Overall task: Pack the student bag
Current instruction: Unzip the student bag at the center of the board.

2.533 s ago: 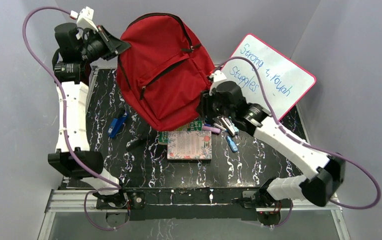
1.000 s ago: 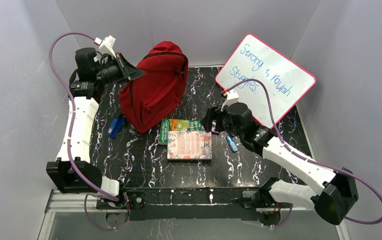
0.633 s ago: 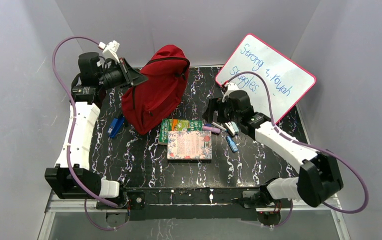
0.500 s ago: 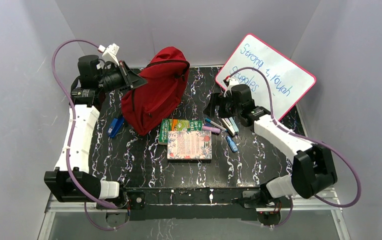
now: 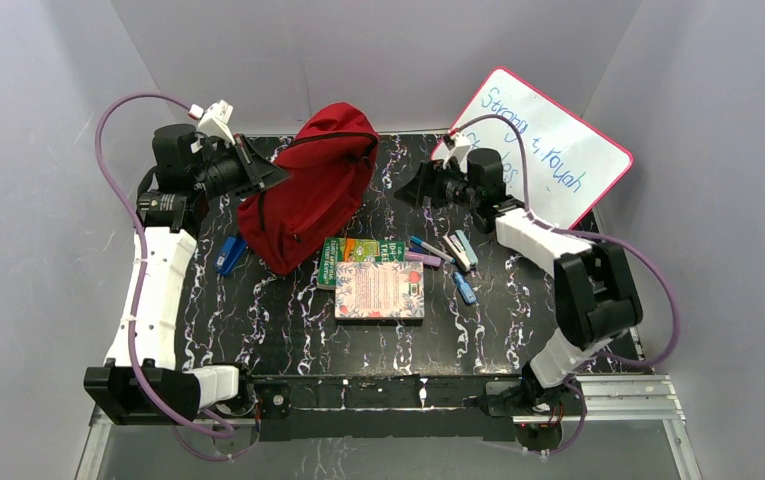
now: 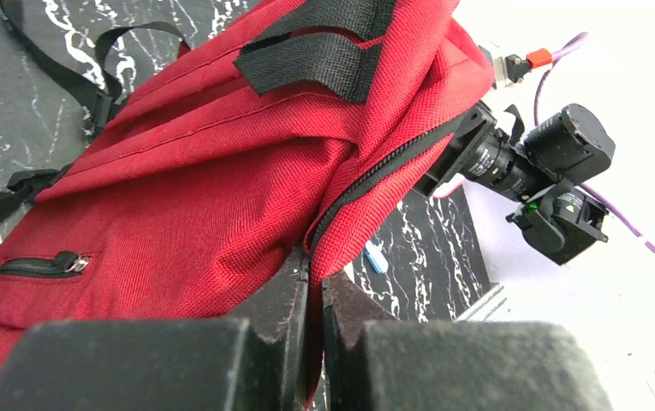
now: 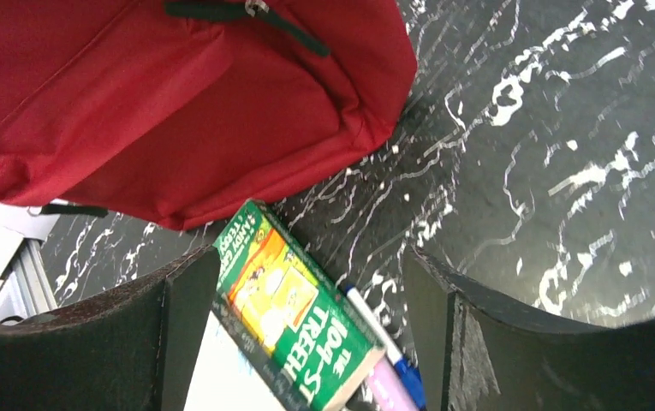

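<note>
The student bag [image 5: 313,195] is a red backpack that stands slumped at the back left of the table, its black straps toward the rear. My left gripper [image 5: 270,176] is shut on the bag's red edge fabric beside the dark zipper [image 6: 375,175], and the cloth is pinched between the fingers [image 6: 281,308]. My right gripper [image 5: 410,190] hangs open, apart from the bag's right side. In the right wrist view the bag [image 7: 178,94] fills the top, and the open right gripper [image 7: 306,265] holds nothing.
A green book [image 5: 361,250] lies under a floral-cover book [image 5: 380,290] mid-table. Several pens and markers [image 5: 443,250] and a small blue item [image 5: 465,288] lie to their right. A blue object [image 5: 230,255] lies left of the bag. A pink-framed whiteboard [image 5: 548,150] leans at back right.
The bag has come down from high in front of the camera to a slumped stand. My right arm has drawn back from above the pens toward the rear, its gripper still open.
</note>
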`<state>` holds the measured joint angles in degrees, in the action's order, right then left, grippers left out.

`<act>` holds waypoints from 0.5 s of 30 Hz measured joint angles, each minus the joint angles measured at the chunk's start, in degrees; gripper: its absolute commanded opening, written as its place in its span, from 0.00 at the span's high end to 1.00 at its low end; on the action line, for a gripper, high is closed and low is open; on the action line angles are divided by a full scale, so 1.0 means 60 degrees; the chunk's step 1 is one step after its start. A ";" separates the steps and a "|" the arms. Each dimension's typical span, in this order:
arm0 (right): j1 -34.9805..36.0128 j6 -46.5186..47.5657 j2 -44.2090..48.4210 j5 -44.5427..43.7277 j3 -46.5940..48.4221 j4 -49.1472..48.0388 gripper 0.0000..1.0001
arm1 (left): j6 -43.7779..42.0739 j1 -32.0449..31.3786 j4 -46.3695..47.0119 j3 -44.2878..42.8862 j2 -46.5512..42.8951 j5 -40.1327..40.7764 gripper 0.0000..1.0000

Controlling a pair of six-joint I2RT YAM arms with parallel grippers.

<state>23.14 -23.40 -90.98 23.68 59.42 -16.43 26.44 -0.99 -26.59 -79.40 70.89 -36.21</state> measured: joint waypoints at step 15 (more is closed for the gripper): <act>-0.0178 -0.0674 -0.3974 0.3122 0.3045 -0.3286 0.21 | 0.0022 0.0000 -0.0423 0.0036 -0.0419 0.0903 1.00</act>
<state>22.06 -27.44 -114.83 42.41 77.69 -36.14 26.57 -0.99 -29.12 -79.18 68.38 -30.79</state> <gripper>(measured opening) 0.804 0.032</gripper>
